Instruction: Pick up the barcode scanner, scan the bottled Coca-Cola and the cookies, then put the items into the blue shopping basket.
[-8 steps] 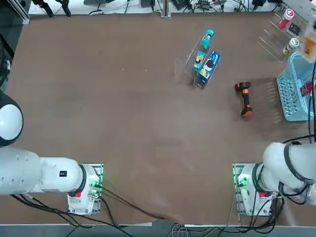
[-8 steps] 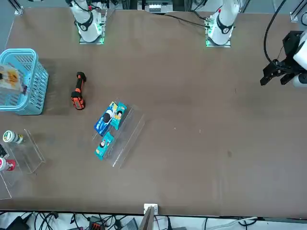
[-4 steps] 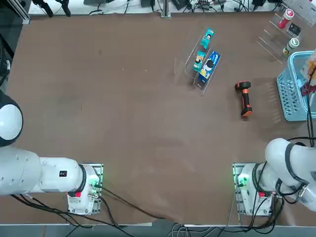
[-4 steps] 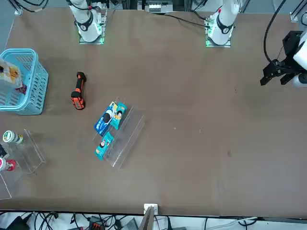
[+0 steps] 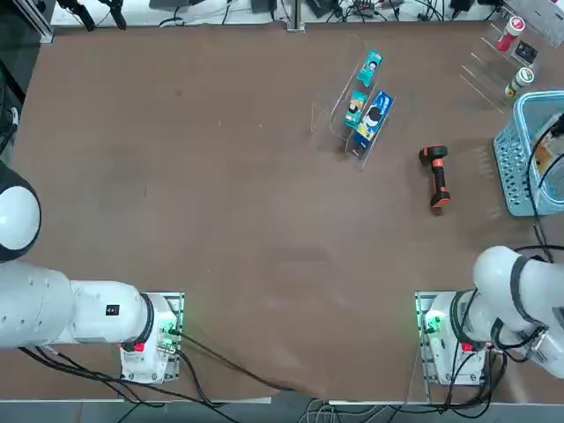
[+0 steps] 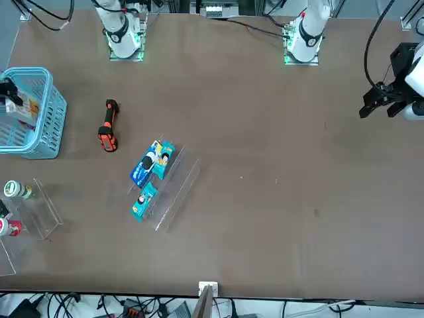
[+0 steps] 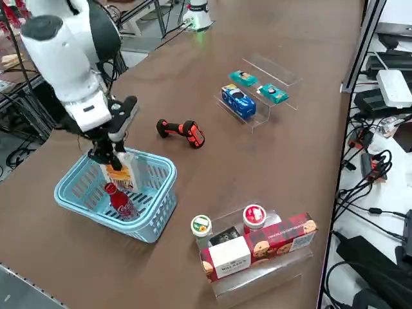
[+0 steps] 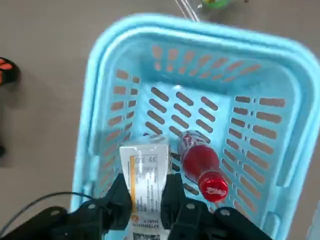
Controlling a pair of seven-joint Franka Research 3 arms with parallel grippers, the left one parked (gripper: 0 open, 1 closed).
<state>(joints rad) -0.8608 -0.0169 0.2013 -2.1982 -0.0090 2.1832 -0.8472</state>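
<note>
My right gripper (image 7: 111,156) is shut on the cookies (image 7: 120,175), a white carton with an orange picture. It holds the carton upright inside the blue shopping basket (image 7: 147,232). In the wrist view the cookies (image 8: 145,172) hang between my fingers above the basket (image 8: 200,31) floor. Beside the carton, the bottled Coca-Cola (image 8: 200,164) lies on that floor, red cap toward the wrist camera. The bottle (image 7: 121,201) also shows in the side view. The barcode scanner (image 5: 436,177), black and orange, lies on the table left of the basket (image 5: 515,167).
A clear acrylic stand (image 5: 345,110) with a blue packet and small teal packets sits mid-table beyond the scanner. Another acrylic stand (image 7: 257,248) with round-topped containers and boxed goods stands beside the basket at the far right corner. Cables trail along the table's edges.
My right gripper has carried the cookies from the basket's far rim toward the robot and lower, down inside the basket. The scanner and the bottle have stayed put.
</note>
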